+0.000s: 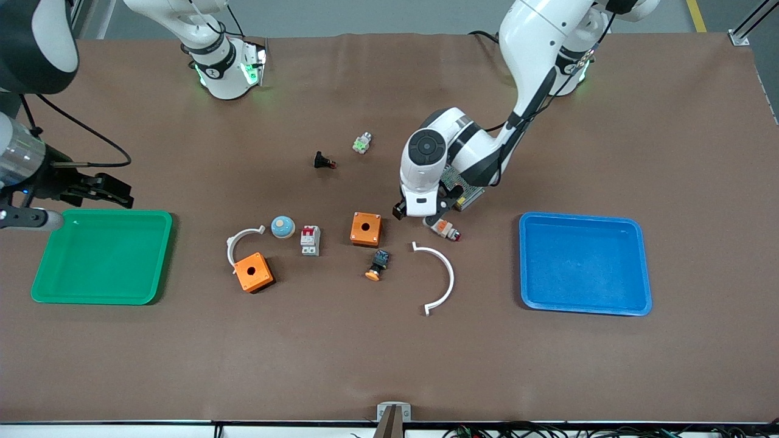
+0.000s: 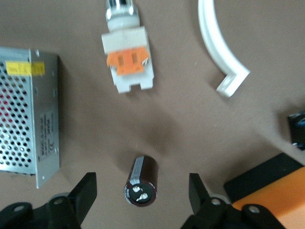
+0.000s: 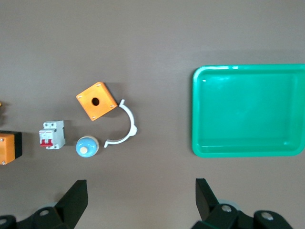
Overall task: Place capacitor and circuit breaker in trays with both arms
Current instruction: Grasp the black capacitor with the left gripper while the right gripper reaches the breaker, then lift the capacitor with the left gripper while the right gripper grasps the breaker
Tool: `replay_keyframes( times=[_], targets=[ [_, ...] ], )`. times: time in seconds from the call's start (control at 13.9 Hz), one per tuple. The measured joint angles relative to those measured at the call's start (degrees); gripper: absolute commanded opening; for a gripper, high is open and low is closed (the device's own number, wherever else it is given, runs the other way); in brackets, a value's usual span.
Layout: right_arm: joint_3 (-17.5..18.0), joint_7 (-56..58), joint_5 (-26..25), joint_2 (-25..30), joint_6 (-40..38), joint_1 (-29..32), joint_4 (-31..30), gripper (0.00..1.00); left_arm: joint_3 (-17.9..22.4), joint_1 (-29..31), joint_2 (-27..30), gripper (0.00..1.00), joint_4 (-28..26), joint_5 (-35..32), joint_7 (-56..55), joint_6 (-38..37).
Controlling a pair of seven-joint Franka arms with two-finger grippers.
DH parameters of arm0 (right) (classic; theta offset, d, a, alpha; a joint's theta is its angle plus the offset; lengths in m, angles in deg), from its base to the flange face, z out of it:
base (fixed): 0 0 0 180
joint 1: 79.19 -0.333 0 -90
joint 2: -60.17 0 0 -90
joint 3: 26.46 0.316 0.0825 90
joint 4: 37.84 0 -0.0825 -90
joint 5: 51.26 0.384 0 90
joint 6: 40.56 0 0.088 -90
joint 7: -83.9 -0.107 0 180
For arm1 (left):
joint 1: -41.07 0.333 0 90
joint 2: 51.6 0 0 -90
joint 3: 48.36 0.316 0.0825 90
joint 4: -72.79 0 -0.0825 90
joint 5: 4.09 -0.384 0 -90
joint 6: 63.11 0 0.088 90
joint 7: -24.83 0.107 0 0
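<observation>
The capacitor (image 2: 141, 180), a stubby dark cylinder with a reddish sleeve, lies on the table between the open fingers of my left gripper (image 2: 141, 191). In the front view that gripper (image 1: 417, 216) hangs low beside an orange box (image 1: 366, 229) and hides the capacitor. The circuit breaker (image 1: 310, 239), a white-grey block with red toggles, lies beside that box, toward the right arm's end; it also shows in the right wrist view (image 3: 52, 135). My right gripper (image 1: 122, 193) is open and empty, up over the table beside the green tray (image 1: 103, 255).
A blue tray (image 1: 584, 263) lies at the left arm's end. Near the left gripper are a mesh power supply (image 1: 464, 190), a white-orange-red button (image 1: 444, 229), a white arc (image 1: 444, 277) and an orange-capped black button (image 1: 378, 265). A second orange box (image 1: 254, 272) and a blue dome (image 1: 283, 227) lie near the breaker.
</observation>
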Motion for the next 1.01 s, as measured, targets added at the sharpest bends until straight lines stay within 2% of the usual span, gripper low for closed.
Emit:
replay_keyframes(
  times=[0.29, 0.5, 0.58, 0.65, 0.72, 0.79, 0.86, 1.01],
  targets=[
    [0.52, -2.93, 0.03, -2.33, 1.37, -7.41, -0.24, 1.00, 0.00, -0.55, -1.45, 0.72, -0.06, 0.00, -0.98, 0.20],
    [0.63, -14.12, 0.04, -5.32, 4.61, -13.94, -1.31, 1.00, 0.00, -1.03, -2.15, 0.64, -0.08, 0.00, -1.51, 0.21],
    [0.64, -16.99, 0.04, -6.29, 6.14, -15.92, -1.69, 1.00, -0.01, -1.23, -2.38, 0.58, -0.08, 0.00, -1.62, 0.21],
    [0.65, -18.64, 0.04, -7.09, 8.07, -17.55, -2.18, 1.00, -0.01, -1.41, -2.57, 0.48, -0.08, 0.00, -1.77, 0.25],
    [0.66, -19.39, 0.04, -7.75, 10.58, -18.58, -3.07, 1.00, -0.01, -1.50, -2.64, 0.33, -0.08, 0.00, -1.87, 0.35],
    [0.65, -19.65, 0.04, -8.41, 13.68, -19.04, -4.31, 1.00, -0.01, -1.53, -2.65, 0.13, -0.04, 0.00, -1.88, 0.42],
    [0.61, -19.67, 0.04, -9.24, 17.12, -19.11, -5.78, 1.00, 0.01, -1.53, -2.64, 0.00, 0.03, 0.00, -1.88, 0.48],
    [0.55, -19.67, 0.04, -11.60, 23.46, -19.27, -8.41, 1.00, 0.20, -1.47, -2.62, 0.00, 0.35, 0.00, -1.88, 0.54]
  ],
)
